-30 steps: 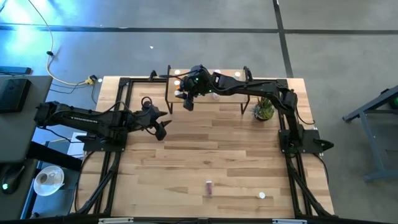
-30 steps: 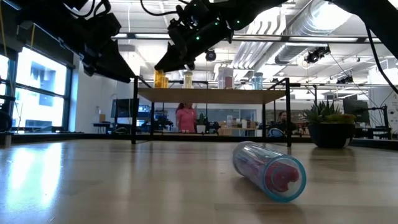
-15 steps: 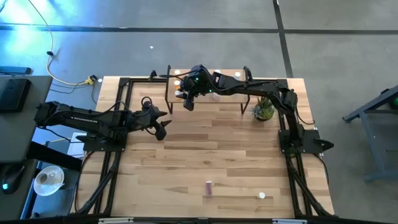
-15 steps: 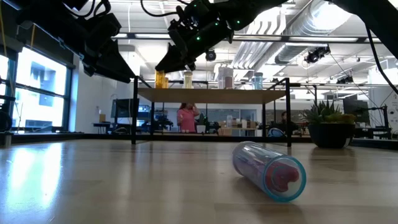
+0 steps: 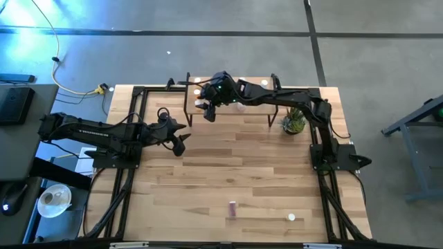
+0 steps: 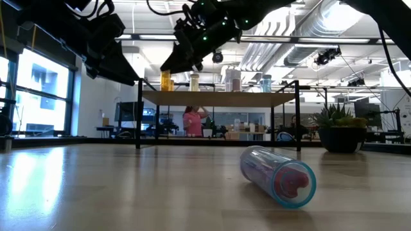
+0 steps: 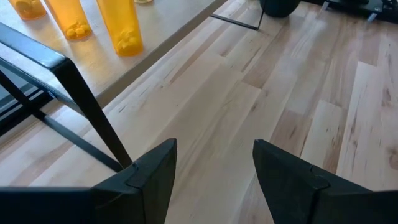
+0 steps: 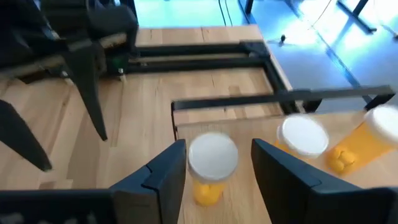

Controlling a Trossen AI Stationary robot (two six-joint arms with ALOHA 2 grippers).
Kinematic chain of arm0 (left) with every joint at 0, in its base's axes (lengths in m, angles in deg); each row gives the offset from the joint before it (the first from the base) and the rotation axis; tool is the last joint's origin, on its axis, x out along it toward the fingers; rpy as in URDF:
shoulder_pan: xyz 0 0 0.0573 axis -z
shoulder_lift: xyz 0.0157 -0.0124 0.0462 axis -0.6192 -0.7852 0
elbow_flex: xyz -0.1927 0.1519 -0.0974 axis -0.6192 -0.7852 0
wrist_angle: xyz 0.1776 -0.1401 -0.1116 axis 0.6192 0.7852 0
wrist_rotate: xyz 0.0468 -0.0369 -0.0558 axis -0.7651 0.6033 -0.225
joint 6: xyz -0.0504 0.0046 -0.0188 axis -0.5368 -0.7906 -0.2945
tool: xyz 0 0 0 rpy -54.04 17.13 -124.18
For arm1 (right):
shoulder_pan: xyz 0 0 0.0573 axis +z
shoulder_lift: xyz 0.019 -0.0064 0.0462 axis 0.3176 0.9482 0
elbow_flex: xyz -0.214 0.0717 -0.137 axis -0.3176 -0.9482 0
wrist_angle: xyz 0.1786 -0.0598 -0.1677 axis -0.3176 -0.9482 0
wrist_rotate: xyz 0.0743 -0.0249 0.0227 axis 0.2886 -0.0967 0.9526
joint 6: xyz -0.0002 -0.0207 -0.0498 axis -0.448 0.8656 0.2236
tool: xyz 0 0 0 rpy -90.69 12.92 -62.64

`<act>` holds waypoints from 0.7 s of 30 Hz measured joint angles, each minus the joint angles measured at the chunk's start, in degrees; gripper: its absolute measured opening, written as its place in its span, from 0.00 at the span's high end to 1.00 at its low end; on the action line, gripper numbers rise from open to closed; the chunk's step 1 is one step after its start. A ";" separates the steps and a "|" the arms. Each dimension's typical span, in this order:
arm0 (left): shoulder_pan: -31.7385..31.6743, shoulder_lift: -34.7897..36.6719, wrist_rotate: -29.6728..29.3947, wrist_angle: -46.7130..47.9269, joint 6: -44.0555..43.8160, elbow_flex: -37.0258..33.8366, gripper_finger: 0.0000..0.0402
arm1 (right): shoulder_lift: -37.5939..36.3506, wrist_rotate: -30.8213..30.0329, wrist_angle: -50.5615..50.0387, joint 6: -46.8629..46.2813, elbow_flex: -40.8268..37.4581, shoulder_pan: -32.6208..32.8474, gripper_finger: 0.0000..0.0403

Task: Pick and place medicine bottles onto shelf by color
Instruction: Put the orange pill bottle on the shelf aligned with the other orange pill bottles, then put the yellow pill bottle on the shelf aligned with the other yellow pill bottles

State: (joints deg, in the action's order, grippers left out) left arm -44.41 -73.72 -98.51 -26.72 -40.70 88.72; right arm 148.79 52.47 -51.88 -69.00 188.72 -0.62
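The shelf (image 5: 228, 97) sits at the upper middle of the high view, where the right gripper (image 8: 214, 165), fingers spread and clear of the orange bottle (image 8: 211, 168) between them, could tip it off the near edge or into its neighbour (image 8: 305, 140) when lifting. The left gripper (image 7: 214, 168) hangs part open and empty at left over bare table (image 5: 228, 166), and a clear bottle (image 6: 277, 175) lies low in the frame.

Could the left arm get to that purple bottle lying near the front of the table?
Probably yes. The left end effector hangs open over bare table, and nothing stands between it and the purple bottle, which lies alone on its side.
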 joint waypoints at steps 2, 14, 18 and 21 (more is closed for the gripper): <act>0.00 0.00 0.00 0.43 -0.04 0.00 0.50 | -0.66 0.23 0.18 0.02 0.00 0.01 0.57; -0.02 0.00 0.00 0.81 0.00 0.00 0.50 | -7.98 0.25 -7.61 0.09 -0.02 1.32 0.57; -0.02 -0.02 0.00 1.05 -0.03 0.00 0.50 | -11.58 0.25 -13.78 2.97 -0.02 3.12 0.57; -0.02 -0.02 0.00 1.11 -0.07 0.02 0.50 | -14.12 0.19 -18.85 3.95 -0.02 4.67 0.57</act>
State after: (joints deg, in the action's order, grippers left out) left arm -44.43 -73.75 -98.51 -25.61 -40.76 88.74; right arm 134.67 52.66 -70.73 -65.05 188.70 4.05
